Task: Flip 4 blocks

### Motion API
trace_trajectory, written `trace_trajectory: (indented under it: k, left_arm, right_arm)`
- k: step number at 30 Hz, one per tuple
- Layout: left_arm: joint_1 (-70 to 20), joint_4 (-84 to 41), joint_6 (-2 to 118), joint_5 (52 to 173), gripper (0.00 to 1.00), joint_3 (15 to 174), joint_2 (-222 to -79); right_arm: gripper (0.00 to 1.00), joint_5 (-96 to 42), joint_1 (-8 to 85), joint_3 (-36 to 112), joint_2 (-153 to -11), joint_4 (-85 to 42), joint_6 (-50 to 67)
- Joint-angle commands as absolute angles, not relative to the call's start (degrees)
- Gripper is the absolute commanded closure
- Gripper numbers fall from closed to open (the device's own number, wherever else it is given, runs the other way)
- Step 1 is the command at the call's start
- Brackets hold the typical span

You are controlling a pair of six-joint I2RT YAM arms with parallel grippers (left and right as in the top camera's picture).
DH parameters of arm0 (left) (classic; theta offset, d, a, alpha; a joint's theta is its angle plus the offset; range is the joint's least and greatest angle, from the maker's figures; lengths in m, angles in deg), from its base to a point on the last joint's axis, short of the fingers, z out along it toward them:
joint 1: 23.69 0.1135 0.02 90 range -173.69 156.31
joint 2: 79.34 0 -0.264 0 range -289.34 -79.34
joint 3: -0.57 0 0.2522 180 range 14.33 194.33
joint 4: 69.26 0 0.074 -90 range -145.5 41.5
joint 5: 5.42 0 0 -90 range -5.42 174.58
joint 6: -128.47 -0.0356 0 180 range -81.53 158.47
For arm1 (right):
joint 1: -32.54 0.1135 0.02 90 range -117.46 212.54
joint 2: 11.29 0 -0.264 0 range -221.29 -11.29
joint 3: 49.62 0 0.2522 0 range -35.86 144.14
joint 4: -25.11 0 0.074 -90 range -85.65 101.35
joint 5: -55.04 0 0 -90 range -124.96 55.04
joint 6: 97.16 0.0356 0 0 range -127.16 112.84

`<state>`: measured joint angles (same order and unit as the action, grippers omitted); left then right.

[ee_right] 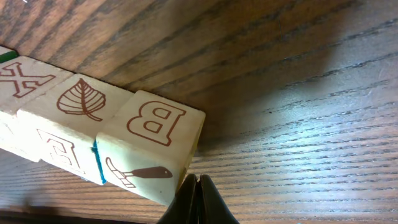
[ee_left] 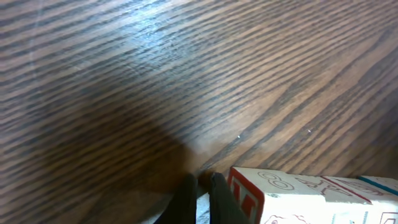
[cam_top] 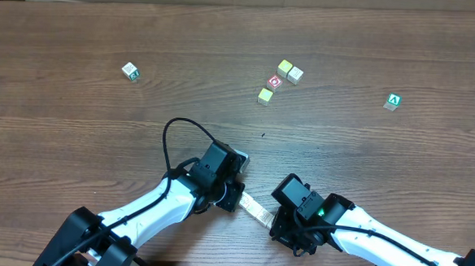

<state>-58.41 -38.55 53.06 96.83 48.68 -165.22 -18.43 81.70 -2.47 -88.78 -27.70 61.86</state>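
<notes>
Overhead: a row of blocks [cam_top: 255, 206] lies low on the table [cam_top: 74, 141], its long axis running from upper left to lower right. The left gripper [cam_top: 235, 199] sits at the upper-left end and the right gripper [cam_top: 276, 223] at the lower-right end, so each arm is next to its own end and neither is clearly nearer. Some loose cubes [cam_top: 295, 74] lie well apart, farther up the table. I judge the row to be the task's thing, though how many blocks are in it cannot be told from here

Left wrist: the left gripper [ee_left: 202, 198] has its jaws closed together and holds nothing. The end of the row of blocks [ee_left: 292, 199] lies just to the right of the fingertips, and I cannot tell whether they touch

Right wrist: the right gripper [ee_right: 198, 200] is likewise pinched shut and empty. The B block [ee_right: 149, 146] ends the row just up and left of the tips, with a leaf block and an X block behind it. The next move probably depends on both closed tips lining up along that axis, one at each end
</notes>
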Motion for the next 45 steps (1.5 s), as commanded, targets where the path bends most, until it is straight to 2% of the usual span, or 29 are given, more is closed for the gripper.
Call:
trace_trajectory:
  k: [1, 45]
  left_arm:
    - [-57.69, -37.74, 53.65, 94.69, 0.96, 47.93, -165.94]
    - [-57.77, -41.24, 45.91, 96.0, 0.96, 47.93, -165.94]
  right_arm:
    - [0.96, -18.84, 81.99, -1.57, -88.67, -27.41, 62.12]
    - [0.96, -15.74, 82.1, -1.57, -88.67, -24.42, 63.21]
